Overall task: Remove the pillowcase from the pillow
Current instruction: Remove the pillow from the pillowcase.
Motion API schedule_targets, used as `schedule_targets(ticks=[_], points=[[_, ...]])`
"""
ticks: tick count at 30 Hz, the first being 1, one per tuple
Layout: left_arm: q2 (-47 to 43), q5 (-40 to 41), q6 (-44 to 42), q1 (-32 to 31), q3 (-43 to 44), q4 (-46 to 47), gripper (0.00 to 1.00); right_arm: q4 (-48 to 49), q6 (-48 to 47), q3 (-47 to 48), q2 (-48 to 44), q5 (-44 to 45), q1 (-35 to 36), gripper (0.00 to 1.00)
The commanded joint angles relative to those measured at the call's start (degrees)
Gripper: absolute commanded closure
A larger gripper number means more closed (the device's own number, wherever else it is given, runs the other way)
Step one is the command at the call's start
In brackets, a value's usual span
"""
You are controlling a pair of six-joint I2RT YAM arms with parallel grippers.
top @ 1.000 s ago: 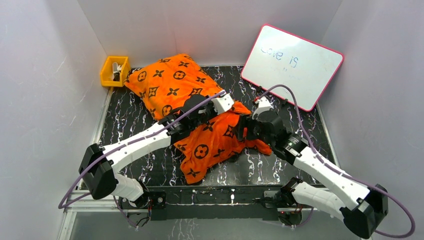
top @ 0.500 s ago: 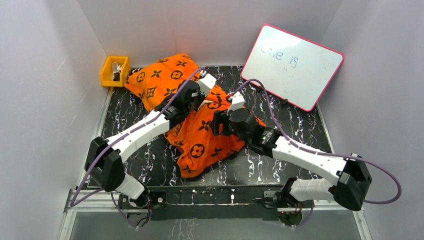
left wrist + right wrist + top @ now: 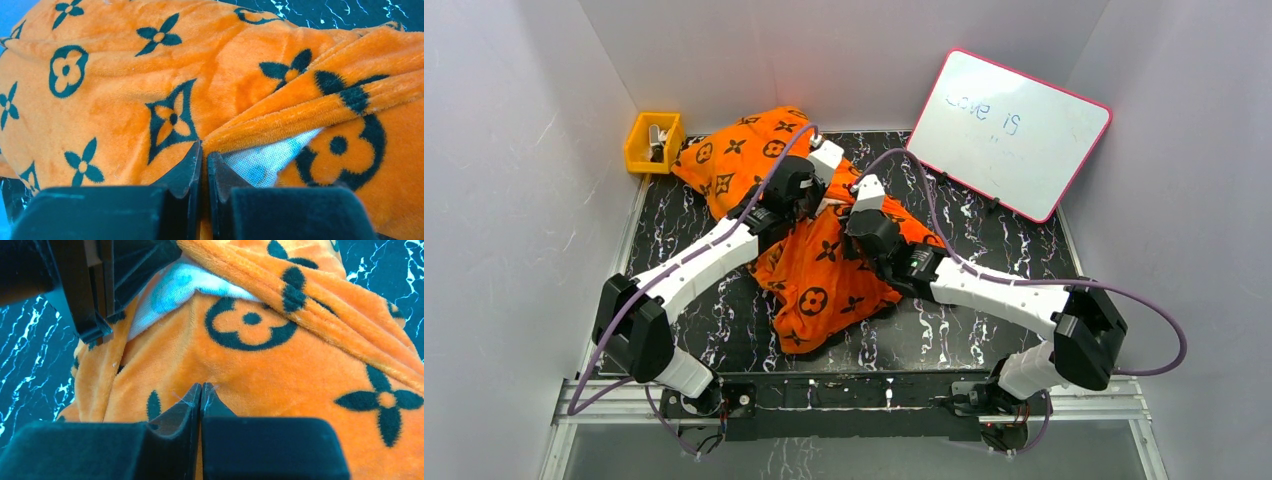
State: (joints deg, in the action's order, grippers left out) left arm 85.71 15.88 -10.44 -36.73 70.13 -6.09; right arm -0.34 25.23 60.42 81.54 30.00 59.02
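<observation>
The orange pillowcase point(image 3: 744, 165) with black motifs lies bunched across the black table, from the back left down to the middle. My left gripper point(image 3: 816, 205) is shut on a fold of it point(image 3: 125, 100), with orange cloth pinched between the jaws point(image 3: 204, 150). My right gripper point(image 3: 849, 228) sits just beside it, jaws point(image 3: 201, 388) closed on the fleece point(image 3: 280, 370). A patch of white cloth point(image 3: 260, 162) shows under the fold; I cannot tell whether it is the pillow, which is otherwise hidden inside the case. The left gripper's fingers point(image 3: 95, 315) appear in the right wrist view.
A yellow bin point(image 3: 652, 143) with small items stands in the back left corner. A pink-framed whiteboard point(image 3: 1009, 130) leans at the back right. White walls enclose the black marbled table point(image 3: 984, 250) on three sides.
Both grippers moved toward the back left, dragging the cloth into a tighter bunch. The right gripper went from open to closed on the fleece.
</observation>
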Motion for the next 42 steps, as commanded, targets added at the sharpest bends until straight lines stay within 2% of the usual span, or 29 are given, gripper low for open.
schedule_targets(ticks=[1, 6, 14, 17, 19, 20, 21, 22, 23, 29, 35, 37, 42], points=[[-0.69, 1.07, 2.00, 3.20, 0.59, 1.12, 1.00, -2.83, 0.88, 2.33, -0.03, 3.87, 1.07, 0.99], [0.51, -0.28, 2.68, 5.33, 1.79, 0.48, 1.00, -8.11, 6.03, -4.05, -6.24, 6.88, 1.08, 1.00], [0.78, -1.38, 3.24, 7.47, 1.17, 1.04, 1.00, -22.42, 14.59, -12.73, -24.59, 10.47, 1.09, 1.00], [0.58, -2.19, 3.64, 7.89, 0.58, 1.40, 1.00, -22.64, 10.87, -11.61, -25.91, 7.04, 1.07, 0.98], [0.42, -3.12, 4.35, 7.90, 0.37, 1.73, 1.00, -19.83, 6.58, -8.97, -23.56, 3.83, 1.09, 0.52], [0.47, -3.47, 4.81, 7.90, 0.37, 1.59, 1.00, -18.26, 4.69, -7.23, -21.65, 2.81, 1.09, 0.34], [0.57, -3.81, 5.28, 7.90, 0.37, 1.40, 1.00, -17.30, 3.01, -5.11, -19.33, 2.25, 1.15, 0.24], [0.66, -4.05, 5.66, 7.90, 0.45, 1.14, 1.00, -16.03, 1.44, -3.02, -16.84, 1.94, 1.22, 0.07], [0.68, -4.22, 5.95, 7.90, 0.40, 0.87, 1.00, -14.36, -0.40, -1.18, -14.51, 1.80, 1.25, 0.02], [0.31, -6.74, 7.91, 7.93, -0.31, 0.06, 1.00, -4.02, -7.76, 8.66, -0.60, 0.66, 1.27, 0.01], [0.43, -8.05, 8.78, 7.98, -0.80, -0.62, 1.00, -4.34, -11.11, 19.20, 12.48, -2.87, 1.27, 0.03], [0.33, -7.91, 8.79, 7.94, -0.94, -0.74, 1.00, -5.56, -10.89, 20.61, 15.02, -3.71, 1.26, 0.11], [0.18, -7.71, 8.25, 8.12, -1.29, -0.95, 1.00, -5.52, -8.39, 16.50, 14.18, -2.74, 1.22, 0.49]])
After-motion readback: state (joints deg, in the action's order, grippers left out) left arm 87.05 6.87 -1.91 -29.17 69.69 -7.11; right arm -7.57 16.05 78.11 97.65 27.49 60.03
